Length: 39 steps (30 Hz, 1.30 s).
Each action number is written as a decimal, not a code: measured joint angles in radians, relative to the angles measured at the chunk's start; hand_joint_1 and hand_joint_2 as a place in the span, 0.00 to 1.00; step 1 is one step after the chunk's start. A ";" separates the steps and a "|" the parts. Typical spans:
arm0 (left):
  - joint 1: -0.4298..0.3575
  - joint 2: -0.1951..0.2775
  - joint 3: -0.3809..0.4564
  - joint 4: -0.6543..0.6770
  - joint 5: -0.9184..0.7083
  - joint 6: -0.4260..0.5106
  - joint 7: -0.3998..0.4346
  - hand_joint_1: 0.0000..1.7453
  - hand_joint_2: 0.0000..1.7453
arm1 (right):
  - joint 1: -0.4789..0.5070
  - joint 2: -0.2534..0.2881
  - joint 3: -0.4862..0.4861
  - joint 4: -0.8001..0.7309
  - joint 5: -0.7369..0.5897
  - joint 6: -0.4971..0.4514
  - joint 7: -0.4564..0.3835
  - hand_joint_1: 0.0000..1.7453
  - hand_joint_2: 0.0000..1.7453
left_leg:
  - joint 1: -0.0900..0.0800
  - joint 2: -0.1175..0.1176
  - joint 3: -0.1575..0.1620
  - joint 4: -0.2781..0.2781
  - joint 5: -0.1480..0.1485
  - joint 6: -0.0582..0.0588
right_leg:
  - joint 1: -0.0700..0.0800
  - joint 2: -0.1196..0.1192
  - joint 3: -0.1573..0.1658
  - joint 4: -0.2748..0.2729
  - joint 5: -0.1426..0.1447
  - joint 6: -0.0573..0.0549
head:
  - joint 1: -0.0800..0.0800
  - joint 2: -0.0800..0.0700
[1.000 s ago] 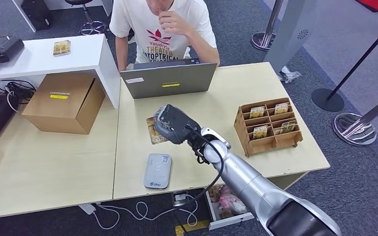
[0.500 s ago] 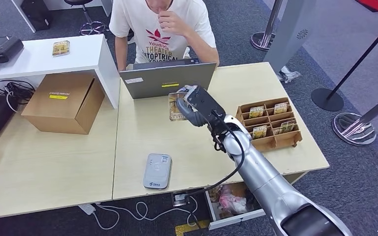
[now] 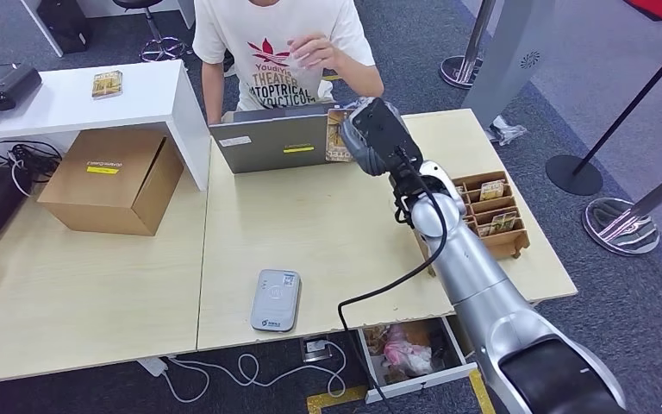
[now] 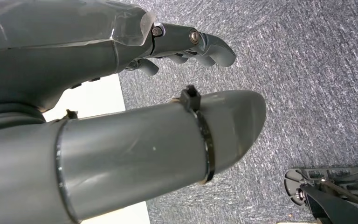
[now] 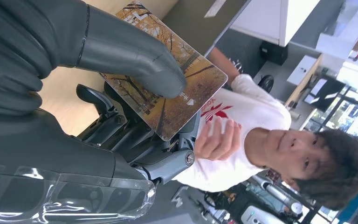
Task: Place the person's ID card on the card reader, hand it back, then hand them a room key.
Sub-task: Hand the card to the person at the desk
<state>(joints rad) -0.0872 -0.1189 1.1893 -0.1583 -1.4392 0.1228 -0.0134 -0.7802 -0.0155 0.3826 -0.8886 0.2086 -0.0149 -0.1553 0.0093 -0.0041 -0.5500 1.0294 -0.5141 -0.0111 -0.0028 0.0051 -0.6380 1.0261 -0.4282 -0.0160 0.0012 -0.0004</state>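
Note:
My right hand [image 3: 371,134] is raised over the far edge of the table, beside the laptop [image 3: 280,138]. It holds the ID card [image 3: 338,135], a card printed with yellow autumn trees, thumb [image 5: 135,60] pressed on its face [image 5: 168,95]. The person [image 3: 284,52] in a white T-shirt sits behind the laptop with one hand [image 3: 310,53] raised towards the card, a short way from it. The white card reader [image 3: 276,299] lies near the table's front edge. A wooden rack [image 3: 483,220] with several room key cards stands at the right. My left hand [image 4: 191,44] hangs over the carpet with nothing in it, fingers open.
A cardboard box [image 3: 114,177] sits at the left under a white shelf [image 3: 78,95] that bears another card [image 3: 108,83]. Cables [image 3: 250,366] trail below the table front, and a drawer [image 3: 405,354] stands open there. Barrier posts [image 3: 616,220] stand on the carpet at the right.
My right hand has carried the card from between the card reader and the laptop up and away to the table's far edge. The person's hand has come down from the face towards the card.

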 joint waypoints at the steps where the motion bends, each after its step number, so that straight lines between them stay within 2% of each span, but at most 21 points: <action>1: -0.001 0.000 -0.001 0.000 0.000 0.000 0.001 0.00 0.00 | -0.007 0.000 -0.002 0.005 0.009 -0.007 0.004 1.00 1.00 | 0.000 0.000 0.000 0.000 0.000 0.000 | 0.000 0.000 0.000 0.000 0.000 0.000 | 0.000 0.000; 13: -0.005 0.003 -0.013 0.000 -0.003 -0.002 0.011 0.00 0.00 | -0.115 0.033 -0.020 0.108 0.089 -0.042 0.040 1.00 1.00 | 0.000 0.000 0.000 0.000 0.000 0.000 | 0.000 0.000 0.000 0.000 0.000 0.000 | 0.000 0.000; 23: -0.005 0.005 -0.016 0.000 0.003 0.001 0.013 0.00 0.00 | -0.138 0.057 -0.020 0.145 0.105 -0.046 0.041 1.00 1.00 | 0.000 0.000 0.000 0.000 0.000 0.000 | 0.000 0.000 0.000 0.000 0.000 0.000 | 0.000 0.000; 39: -0.004 0.006 -0.016 0.000 0.031 0.024 0.030 0.00 0.00 | -0.176 0.131 -0.015 0.180 0.113 -0.033 0.051 1.00 1.00 | 0.000 0.000 0.000 0.000 0.000 0.000 | 0.000 0.000 0.000 0.000 0.000 0.000 | 0.000 0.000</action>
<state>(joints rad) -0.0914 -0.1130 1.1731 -0.1583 -1.4085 0.1472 0.0168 -0.9562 0.1155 0.3674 -0.7082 0.3211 -0.0475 -0.1045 0.0095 -0.0044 -0.5501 1.0294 -0.5139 -0.0111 -0.0028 0.0049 -0.6380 1.0265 -0.4281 -0.0161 0.0013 -0.0004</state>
